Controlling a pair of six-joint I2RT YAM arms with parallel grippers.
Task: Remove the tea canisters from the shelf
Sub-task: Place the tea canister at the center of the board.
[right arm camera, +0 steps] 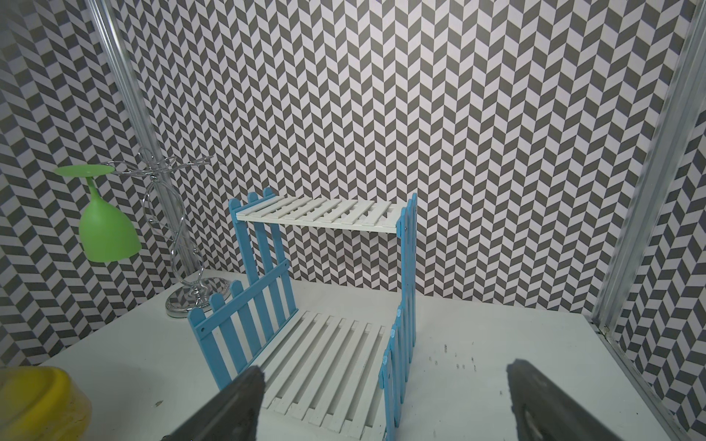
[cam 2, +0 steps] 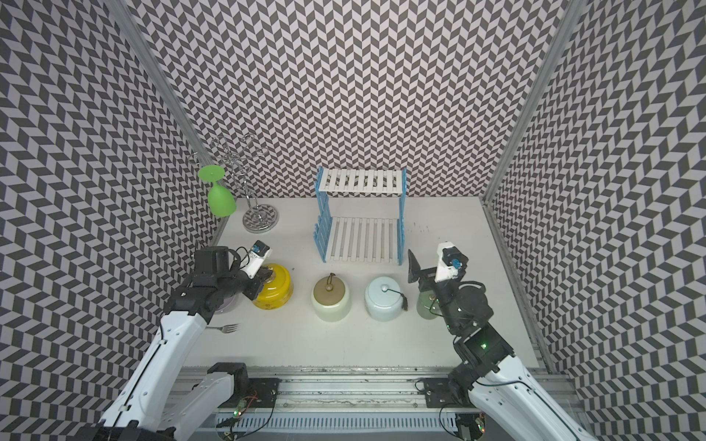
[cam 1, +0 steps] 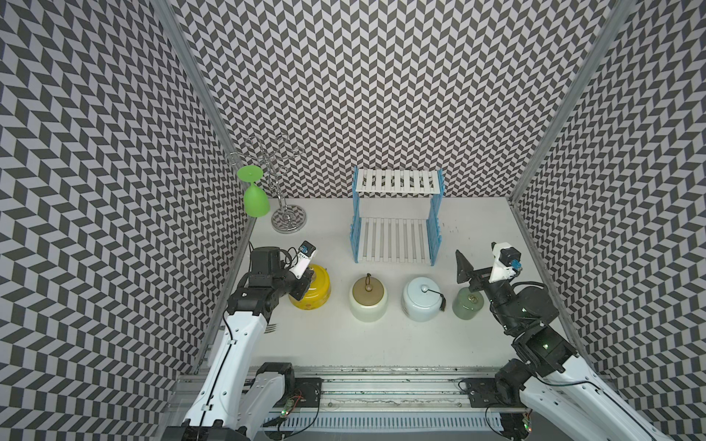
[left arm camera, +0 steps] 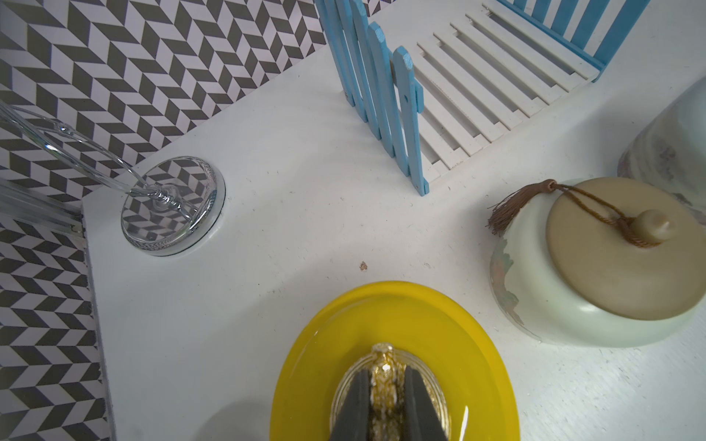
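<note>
1. The shelf (cam 1: 395,240) stands at the back of the surface (cam 1: 382,343) with both boards bare. All four canisters are in a row in front of it, so I'd reckon the job is all but done.
2. From the left arm's side the row runs yellow canister (cam 1: 317,292), cream canister (cam 1: 368,301), pale blue canister (cam 1: 420,299), sage green canister (cam 1: 467,305). Each is apart from its neighbour, which leaves room for fingers between them.
3. The left pincer (left arm camera: 386,378) is clamped tight on the gold knob (left arm camera: 383,361) atop the yellow lid. That makes sense, as the knob is the only narrow thing to grip on so broad a jar. The jar looks to be still off the surface, so setting it down and letting go seem the remaining steps.
4. The left arm comes in low from the side, with its wrist tipped down over the lid.
5. The right pincer (right arm camera: 384,368) gapes wide and holds nothing. It hangs above the sage green canister, pointing at the shelf, with the elbow bent.
</note>
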